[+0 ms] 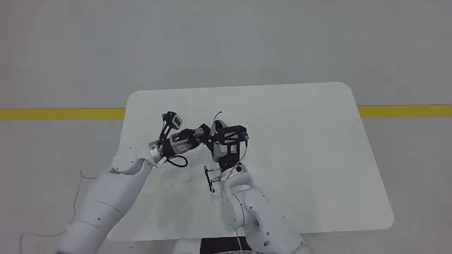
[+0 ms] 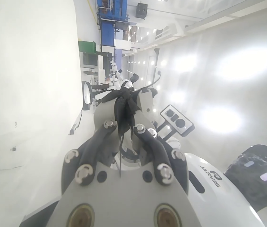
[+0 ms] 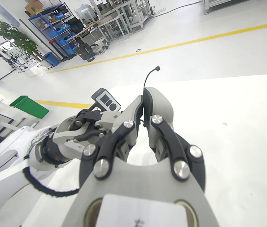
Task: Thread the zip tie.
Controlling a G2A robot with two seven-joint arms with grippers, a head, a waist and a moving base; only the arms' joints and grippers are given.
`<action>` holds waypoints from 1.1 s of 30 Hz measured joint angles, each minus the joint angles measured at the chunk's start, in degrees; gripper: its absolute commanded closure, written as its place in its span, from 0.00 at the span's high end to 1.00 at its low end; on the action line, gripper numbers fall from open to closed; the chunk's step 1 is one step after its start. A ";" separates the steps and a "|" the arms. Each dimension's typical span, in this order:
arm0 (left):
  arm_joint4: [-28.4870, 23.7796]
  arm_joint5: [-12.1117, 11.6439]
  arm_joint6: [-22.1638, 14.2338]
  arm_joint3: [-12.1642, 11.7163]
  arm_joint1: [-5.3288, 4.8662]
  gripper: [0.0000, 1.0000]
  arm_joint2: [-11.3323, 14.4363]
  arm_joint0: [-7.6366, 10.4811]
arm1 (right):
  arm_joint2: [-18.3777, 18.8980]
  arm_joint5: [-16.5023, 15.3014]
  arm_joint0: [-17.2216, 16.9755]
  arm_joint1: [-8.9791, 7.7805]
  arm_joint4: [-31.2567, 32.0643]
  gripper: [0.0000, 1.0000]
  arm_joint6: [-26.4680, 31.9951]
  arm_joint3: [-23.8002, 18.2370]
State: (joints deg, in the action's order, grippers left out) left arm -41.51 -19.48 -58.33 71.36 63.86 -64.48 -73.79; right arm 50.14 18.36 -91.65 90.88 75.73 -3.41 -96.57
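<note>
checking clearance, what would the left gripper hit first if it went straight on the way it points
Most likely the right gripper: the left gripper points straight at its jaws, shut on the zip tie, and looks nearly against them. Depth is unclear.

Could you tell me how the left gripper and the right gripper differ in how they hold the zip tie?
The right gripper pinches the zip tie with its head end sticking out past the fingertips; from the left gripper a thin tail runs back toward its palm. The left gripper points in from the side, the right gripper points away from the robot. Both are shut on the tie, above the table.
</note>
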 measured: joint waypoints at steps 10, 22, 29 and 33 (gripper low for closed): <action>0.64 0.00 -0.09 -0.54 0.15 0.00 -0.07 -0.22 | 0.24 -0.17 -0.25 -0.11 -2.09 0.00 -1.55 -1.00; 0.52 0.00 0.14 -0.43 0.24 0.00 0.15 0.01 | 0.25 -0.97 -0.37 -0.23 -2.70 0.00 -1.24 -0.95; -0.42 0.00 0.18 0.38 0.39 0.00 -0.90 -0.54 | 0.17 -1.25 -0.38 -0.34 -2.44 0.00 -0.39 -0.97; 0.09 0.00 0.15 0.04 0.46 0.00 -0.95 -0.64 | 0.22 -1.11 -0.33 -0.31 -2.80 0.00 -1.09 -1.37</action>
State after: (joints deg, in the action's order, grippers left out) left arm -41.42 -19.48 -58.19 71.40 64.32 -65.43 -74.43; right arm 50.36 17.24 -91.98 90.57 72.94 -4.50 -97.94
